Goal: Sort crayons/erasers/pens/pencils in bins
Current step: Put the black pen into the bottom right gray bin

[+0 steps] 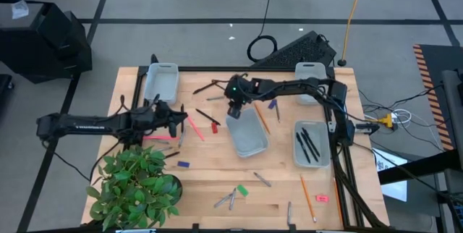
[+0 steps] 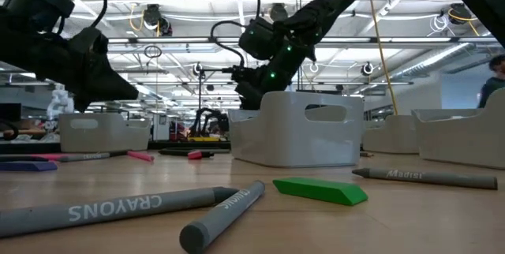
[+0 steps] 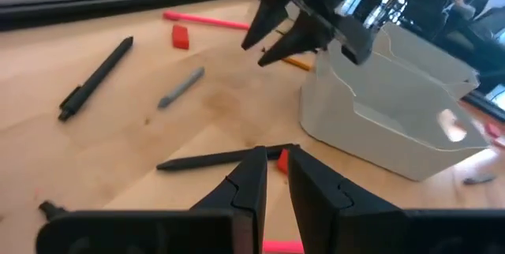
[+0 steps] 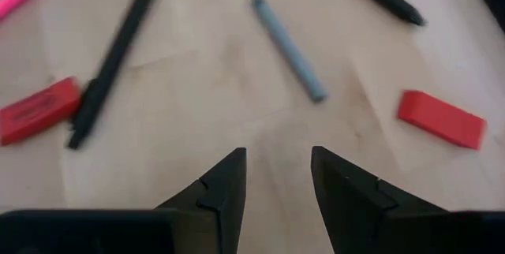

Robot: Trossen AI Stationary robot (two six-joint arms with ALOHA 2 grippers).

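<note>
Hovering Over a Grey Crayon Beside the Middle Bin

Lying loose on the bare wood at the far middle of the table, a short grey crayon (image 4: 288, 39) was the nearest stray thing to the right gripper (image 4: 278, 177), with a black pen (image 4: 113, 57) and two red erasers (image 4: 440, 118) scattered around it. None of these touched a bin. The middle bin (image 1: 247, 133) sat just near of them and appeared empty, while the bin at the right (image 1: 312, 145) held several black pens, so that one seemed set aside for pens. Two more bins stood at the far left (image 1: 160, 82) and far right (image 1: 309, 74). More crayons (image 2: 118, 207) and a green eraser (image 2: 319, 190) lay near the front edge, and orange pencils (image 1: 307, 197) lay farther right, all of them not yet sorted.

The right gripper hung above the wood at the middle bin's far left corner, its fingers spread with a clear gap and nothing between them. It touched nothing; the grey crayon lay just ahead of its tips, probably the next pick.

The left gripper (image 3: 270, 177) hovered over the left half of the table, close to a black pen (image 3: 213, 158) and a small red eraser (image 3: 281, 157). Its fingers stood only slightly parted, holding nothing. A potted plant (image 1: 134, 186) stood at the near left corner.
</note>
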